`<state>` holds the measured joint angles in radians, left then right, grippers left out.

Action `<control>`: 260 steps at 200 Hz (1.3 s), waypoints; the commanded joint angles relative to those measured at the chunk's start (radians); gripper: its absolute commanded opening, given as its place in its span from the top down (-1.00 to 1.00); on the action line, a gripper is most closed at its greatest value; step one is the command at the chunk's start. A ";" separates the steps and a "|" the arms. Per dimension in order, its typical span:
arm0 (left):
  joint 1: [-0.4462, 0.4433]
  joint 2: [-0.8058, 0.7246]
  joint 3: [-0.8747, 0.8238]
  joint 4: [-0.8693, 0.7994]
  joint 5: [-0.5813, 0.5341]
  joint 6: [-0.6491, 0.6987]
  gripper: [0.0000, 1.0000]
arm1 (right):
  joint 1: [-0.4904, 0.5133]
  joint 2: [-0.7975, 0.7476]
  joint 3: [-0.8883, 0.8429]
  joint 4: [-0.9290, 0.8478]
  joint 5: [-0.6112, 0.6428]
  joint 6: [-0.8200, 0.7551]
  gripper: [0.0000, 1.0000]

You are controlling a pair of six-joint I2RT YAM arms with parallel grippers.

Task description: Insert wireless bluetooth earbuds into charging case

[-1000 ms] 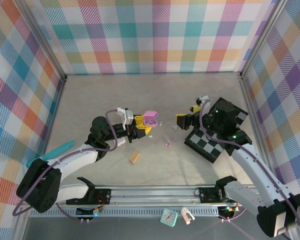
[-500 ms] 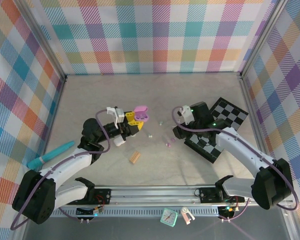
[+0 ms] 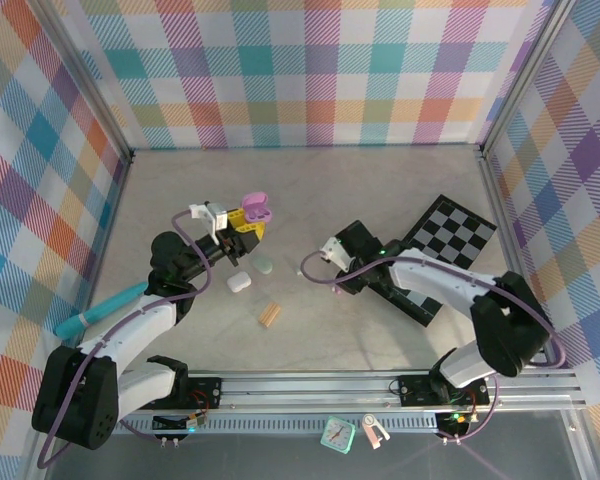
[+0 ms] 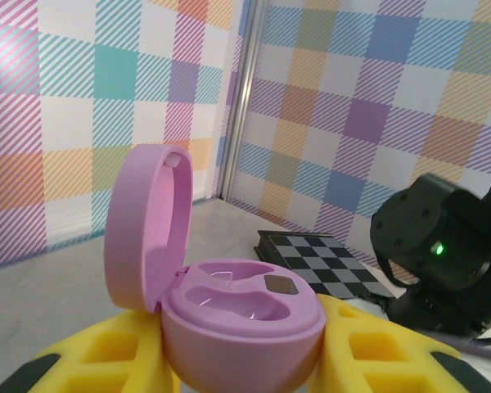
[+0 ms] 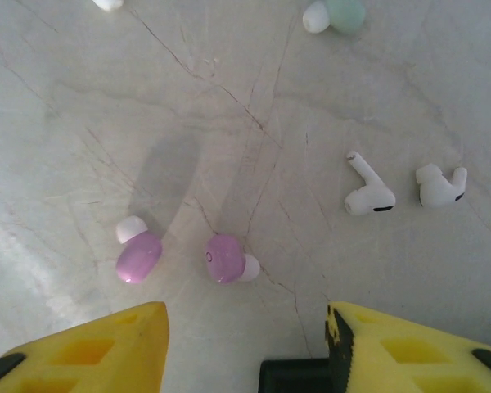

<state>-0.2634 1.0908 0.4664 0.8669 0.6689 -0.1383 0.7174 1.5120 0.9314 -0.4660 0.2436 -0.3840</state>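
My left gripper (image 3: 248,218) is shut on an open purple charging case (image 4: 241,315). Its lid (image 4: 143,225) stands up on the left, and both sockets are bare. The case (image 3: 255,207) is held above the table. My right gripper (image 5: 245,348) hangs open over the earbuds with nothing between its yellow fingers (image 5: 106,348). Just ahead of it lie two purple earbuds (image 5: 138,255) (image 5: 227,259). Farther off to the right lie two white stemmed buds (image 5: 368,193) (image 5: 440,184), with a pale green bud (image 5: 341,14) at the top edge. In the top view my right gripper (image 3: 330,268) is at table centre.
A white case (image 3: 238,282) and a pale green case (image 3: 264,265) lie below my left gripper. A tan ridged block (image 3: 269,316) sits nearer the front. A chessboard (image 3: 450,232) lies at the right under my right arm. A teal object (image 3: 100,310) rests by the left wall.
My left gripper has carried the purple case up and back to the left. My right arm has come down to hang low over the earbuds.
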 commanded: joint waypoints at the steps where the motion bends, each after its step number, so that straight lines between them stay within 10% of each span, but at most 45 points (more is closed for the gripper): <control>1: 0.018 -0.018 0.023 0.040 -0.009 -0.010 0.39 | 0.024 0.057 0.055 -0.013 0.119 -0.030 -0.04; 260: 0.024 -0.021 0.026 0.021 0.011 -0.004 0.39 | 0.057 0.301 0.219 -0.199 0.178 -0.004 0.07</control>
<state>-0.2527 1.0908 0.4679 0.8661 0.6640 -0.1421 0.7673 1.8320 1.1358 -0.5938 0.4122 -0.3977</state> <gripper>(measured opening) 0.350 0.465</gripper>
